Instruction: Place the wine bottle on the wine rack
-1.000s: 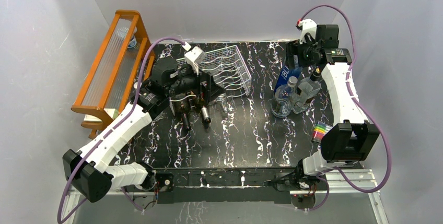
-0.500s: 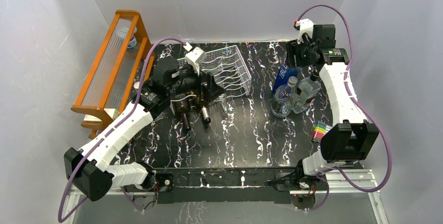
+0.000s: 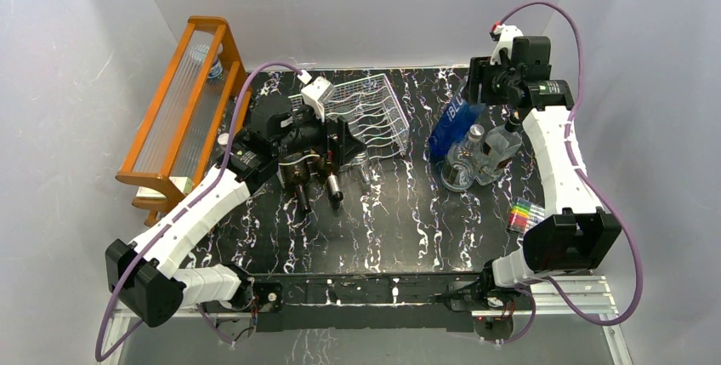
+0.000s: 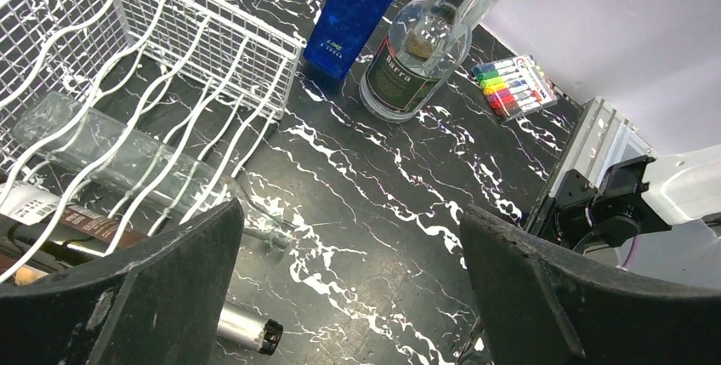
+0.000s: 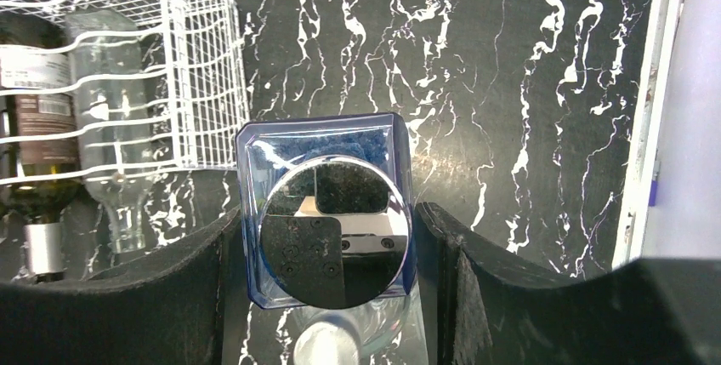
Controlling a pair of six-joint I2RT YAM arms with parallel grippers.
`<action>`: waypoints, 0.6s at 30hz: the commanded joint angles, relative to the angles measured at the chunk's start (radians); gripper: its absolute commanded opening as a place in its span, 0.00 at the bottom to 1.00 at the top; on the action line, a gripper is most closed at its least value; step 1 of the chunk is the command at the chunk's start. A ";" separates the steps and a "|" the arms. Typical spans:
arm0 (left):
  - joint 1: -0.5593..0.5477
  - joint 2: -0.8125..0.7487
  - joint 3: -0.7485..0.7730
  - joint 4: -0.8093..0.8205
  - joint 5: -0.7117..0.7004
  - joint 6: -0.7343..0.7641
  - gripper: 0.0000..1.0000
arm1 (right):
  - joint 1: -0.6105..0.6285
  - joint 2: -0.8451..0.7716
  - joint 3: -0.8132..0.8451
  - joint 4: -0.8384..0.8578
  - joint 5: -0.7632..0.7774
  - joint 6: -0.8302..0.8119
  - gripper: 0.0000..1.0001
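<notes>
The silver-white wire wine rack [image 3: 367, 111] lies at the table's back middle, with two dark wine bottles [image 5: 34, 127] and a clear bottle [image 5: 106, 118] lying in it. Their necks [image 3: 333, 186] stick out of the near side. My right gripper [image 3: 478, 84] is shut on the top of a blue square bottle [image 3: 446, 120] and holds it lifted and tilted, right of the rack. In the right wrist view the mirrored cap [image 5: 327, 233] sits between the fingers [image 5: 476, 297]. My left gripper [image 3: 344, 142] is open and empty at the rack's near left side [image 4: 170, 67].
Two clear glass bottles [image 3: 463, 161] [image 3: 499, 151] stand under the lifted blue one. A pack of coloured markers [image 3: 521, 214] lies at the right edge. A tall orange wooden shelf [image 3: 183, 105] stands at the left. The left wrist view shows the blue bottle [image 4: 357, 8] and a labelled clear bottle [image 4: 417, 63].
My right gripper has turned slightly with the blue bottle, which now hangs tilted above the table. The left arm has barely moved.
</notes>
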State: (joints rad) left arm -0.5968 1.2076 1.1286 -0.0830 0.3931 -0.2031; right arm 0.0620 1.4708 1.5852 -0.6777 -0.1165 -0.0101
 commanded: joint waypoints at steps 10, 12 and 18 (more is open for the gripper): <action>0.002 0.014 -0.016 0.048 0.017 -0.030 0.97 | 0.172 -0.137 0.063 0.017 -0.080 0.049 0.30; 0.003 0.016 -0.020 0.046 0.002 -0.030 0.97 | 0.207 -0.154 0.053 0.012 -0.066 0.059 0.30; 0.004 0.027 -0.050 0.063 -0.005 -0.016 0.98 | 0.237 -0.190 0.039 -0.036 -0.112 0.112 0.29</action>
State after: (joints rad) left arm -0.5968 1.2263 1.1038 -0.0486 0.3889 -0.2249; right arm 0.2981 1.3750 1.6012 -0.8059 -0.1795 0.0456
